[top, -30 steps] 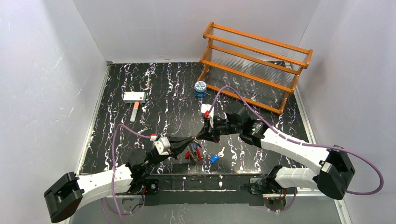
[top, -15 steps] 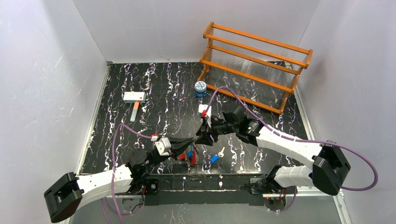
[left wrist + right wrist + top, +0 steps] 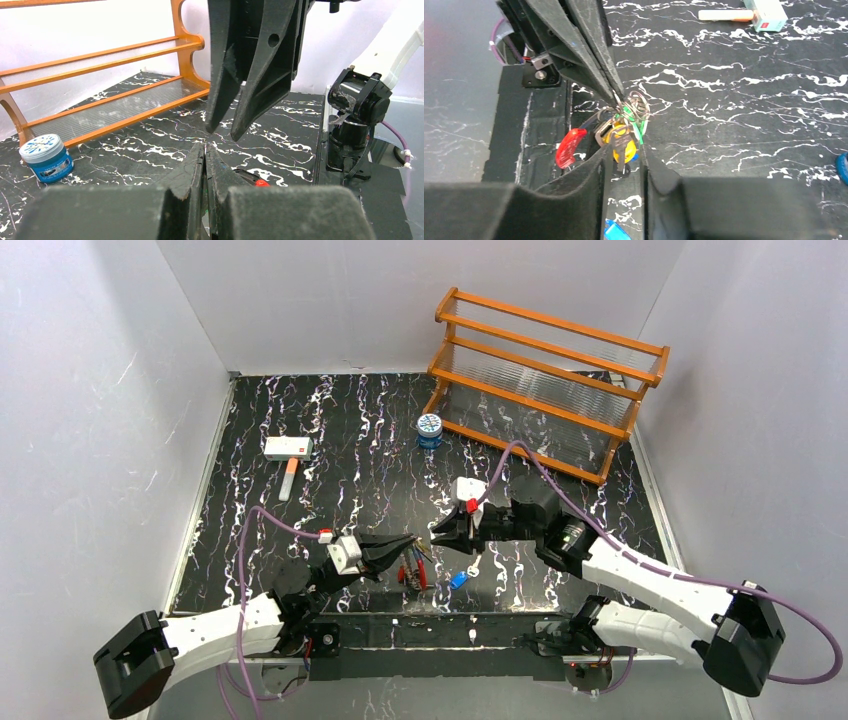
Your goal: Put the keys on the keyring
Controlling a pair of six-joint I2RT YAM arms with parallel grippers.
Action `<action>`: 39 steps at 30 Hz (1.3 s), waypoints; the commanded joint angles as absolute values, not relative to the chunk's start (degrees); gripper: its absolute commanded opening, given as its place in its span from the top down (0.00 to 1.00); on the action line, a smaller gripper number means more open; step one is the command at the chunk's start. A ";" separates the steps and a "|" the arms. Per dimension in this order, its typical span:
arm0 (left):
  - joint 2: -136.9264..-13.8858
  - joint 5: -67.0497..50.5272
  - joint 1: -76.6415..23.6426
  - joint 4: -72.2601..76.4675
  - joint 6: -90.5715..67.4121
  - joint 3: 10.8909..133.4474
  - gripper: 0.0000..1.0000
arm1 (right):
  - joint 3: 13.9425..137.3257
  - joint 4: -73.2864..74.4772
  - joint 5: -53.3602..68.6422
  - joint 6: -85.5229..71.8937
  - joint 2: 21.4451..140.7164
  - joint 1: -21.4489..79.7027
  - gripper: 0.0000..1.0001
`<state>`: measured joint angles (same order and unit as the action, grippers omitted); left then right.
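The black marbled table (image 3: 300, 530) carries everything. The orange rack (image 3: 545, 370) stands at its far side, well beyond the right end effector (image 3: 438, 533).

The two end effectors meet tip to tip near the front edge of the table. The left end effector (image 3: 410, 543) is clenched, its fingertips pinching the thin wire of the keyring (image 3: 638, 106), which hangs just under them. The right end effector is released. Its fingers stand apart with a clear gap, and it grips nothing. Seen from its wrist, the ring and its bunch of keys lie straight ahead of that gap.

On the ring, the red key (image 3: 566, 148) sticks out toward the left arm's base. The yellow key (image 3: 616, 139) hangs right in front of the right fingertips, with the green key (image 3: 636, 131) just beside it.

Two keys lie loose on the table below the right end effector: a blue key (image 3: 458, 580) and a silver key (image 3: 474, 564), close together.

A small blue tin (image 3: 429, 429) sits far beyond both end effectors, near the rack's foot. A white box (image 3: 288, 447) lies well off from the left one.
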<state>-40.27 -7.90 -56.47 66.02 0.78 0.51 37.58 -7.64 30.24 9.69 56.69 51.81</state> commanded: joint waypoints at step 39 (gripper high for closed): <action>-40.04 -8.05 -56.65 70.26 0.60 -5.01 1.00 | 39.73 -26.88 42.06 5.15 65.44 51.85 0.82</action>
<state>-40.29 -8.05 -56.47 67.51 0.43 0.51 38.48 -19.99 40.18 5.80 67.11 51.62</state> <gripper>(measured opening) 0.010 0.210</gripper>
